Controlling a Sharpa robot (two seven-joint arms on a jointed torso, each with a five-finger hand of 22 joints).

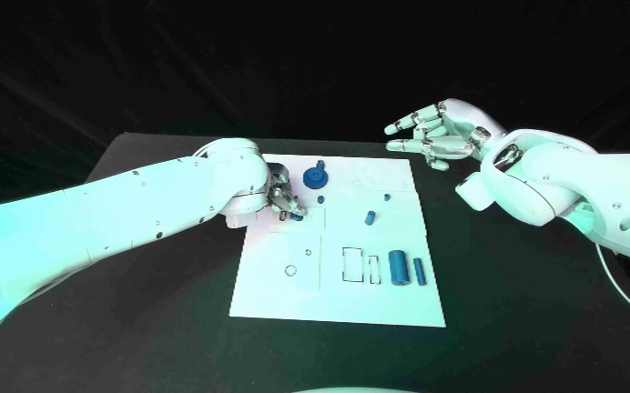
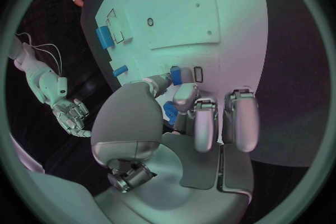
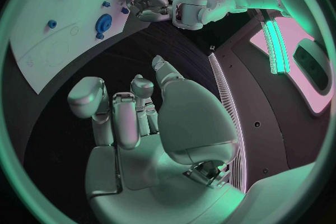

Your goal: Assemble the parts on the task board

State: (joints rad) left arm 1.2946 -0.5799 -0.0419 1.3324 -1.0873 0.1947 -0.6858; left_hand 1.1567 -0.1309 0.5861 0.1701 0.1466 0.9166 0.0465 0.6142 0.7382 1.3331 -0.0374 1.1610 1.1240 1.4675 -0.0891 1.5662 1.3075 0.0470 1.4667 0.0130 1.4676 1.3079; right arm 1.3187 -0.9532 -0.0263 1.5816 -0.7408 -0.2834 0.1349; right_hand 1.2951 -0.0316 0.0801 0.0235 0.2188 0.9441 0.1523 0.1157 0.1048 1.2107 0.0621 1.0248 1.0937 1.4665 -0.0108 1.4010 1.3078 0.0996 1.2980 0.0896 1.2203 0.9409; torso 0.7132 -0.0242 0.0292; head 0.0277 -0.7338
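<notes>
Two blue cylinders [image 1: 406, 267] lie side by side low on the right of the board [image 1: 269, 286], the fatter one beside a thinner one, next to two outlined slots [image 1: 352, 264] and a small ring mark [image 1: 290, 271]. Higher up, mid-frame, a short blue peg [image 1: 370, 218] lies alone, with a tiny blue stud [image 1: 388, 197] just above it. At the board's left edge the left hand [image 1: 273, 195] hovers just above the plate, fingers curled down, pinching a small blue part [image 2: 176, 75] at its fingertips (the left wrist view shows the piece between thumb and finger). Just past it, near the board's top edge, stands a blue gear [image 1: 315, 176] on its post. Upper right, off the board and above the black table [image 1: 157, 320], the right hand [image 1: 437, 134] hovers with fingers loosely spread, grasping nothing.
</notes>
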